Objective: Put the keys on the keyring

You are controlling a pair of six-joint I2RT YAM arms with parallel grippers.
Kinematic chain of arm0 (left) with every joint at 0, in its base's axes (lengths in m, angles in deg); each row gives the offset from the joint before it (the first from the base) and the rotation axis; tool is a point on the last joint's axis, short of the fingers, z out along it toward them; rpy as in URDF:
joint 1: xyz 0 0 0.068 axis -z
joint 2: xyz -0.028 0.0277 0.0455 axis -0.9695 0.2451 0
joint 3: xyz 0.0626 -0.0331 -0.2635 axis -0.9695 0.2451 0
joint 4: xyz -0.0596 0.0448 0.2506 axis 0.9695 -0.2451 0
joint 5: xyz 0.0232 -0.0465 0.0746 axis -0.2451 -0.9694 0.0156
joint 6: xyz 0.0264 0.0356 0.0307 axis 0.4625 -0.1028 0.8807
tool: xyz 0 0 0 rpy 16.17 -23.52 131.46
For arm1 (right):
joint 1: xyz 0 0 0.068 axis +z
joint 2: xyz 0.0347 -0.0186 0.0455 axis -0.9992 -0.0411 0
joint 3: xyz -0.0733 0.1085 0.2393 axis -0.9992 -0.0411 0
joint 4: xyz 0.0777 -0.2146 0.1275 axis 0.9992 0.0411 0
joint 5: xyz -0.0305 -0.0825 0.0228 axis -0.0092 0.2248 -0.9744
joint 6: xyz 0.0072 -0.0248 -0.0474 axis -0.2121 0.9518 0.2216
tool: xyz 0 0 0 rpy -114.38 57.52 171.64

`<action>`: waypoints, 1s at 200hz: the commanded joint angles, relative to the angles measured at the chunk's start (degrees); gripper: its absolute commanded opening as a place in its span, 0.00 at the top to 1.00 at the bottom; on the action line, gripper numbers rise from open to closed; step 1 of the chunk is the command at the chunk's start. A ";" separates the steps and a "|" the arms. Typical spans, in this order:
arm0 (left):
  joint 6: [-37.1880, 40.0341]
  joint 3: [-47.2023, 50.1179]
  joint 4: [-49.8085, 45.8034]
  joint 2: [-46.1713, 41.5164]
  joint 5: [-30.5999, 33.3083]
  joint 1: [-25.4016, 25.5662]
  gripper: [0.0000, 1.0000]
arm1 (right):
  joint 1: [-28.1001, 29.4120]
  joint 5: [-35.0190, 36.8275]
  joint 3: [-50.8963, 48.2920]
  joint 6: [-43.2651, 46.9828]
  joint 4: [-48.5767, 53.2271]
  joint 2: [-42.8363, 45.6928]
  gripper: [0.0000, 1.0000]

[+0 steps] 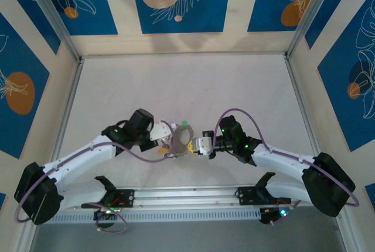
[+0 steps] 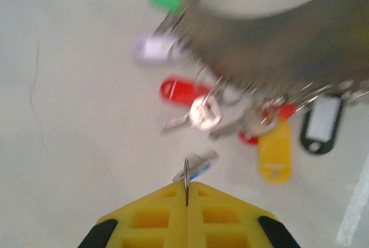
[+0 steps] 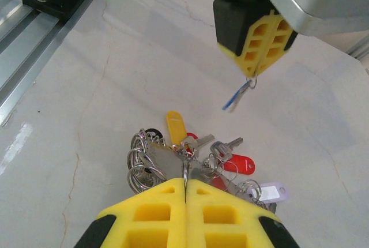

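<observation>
Over the table (image 1: pixel 187 82), by the middle of its near edge, the right claw (image 3: pixel 185 182) is pinched shut on the keyring (image 2: pixel 271 40). Most keys (image 3: pixel 229 145) already hang there. The left claw (image 2: pixel 186 188) pinches one blue key (image 2: pixel 199 161), which I think must go on next.

At the bottom edge we see the right gripper (image 3: pixel 185 187), its yellow fingers pressed together on the thin wire of the keyring (image 3: pixel 185 170). The keys (image 3: pixel 222 158) bunch just beyond it, with yellow, red and white tags among them. At upper right we find the left gripper (image 3: pixel 252 74) pinching a small ring, a blue-tagged key (image 3: pixel 235 98) dangling from it, apart from the bunch.
</observation>
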 commanded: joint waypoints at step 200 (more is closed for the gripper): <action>-10.31 -9.57 -4.39 23.54 -3.67 -14.27 1.00 | -0.54 0.20 -1.05 1.24 0.34 2.62 1.00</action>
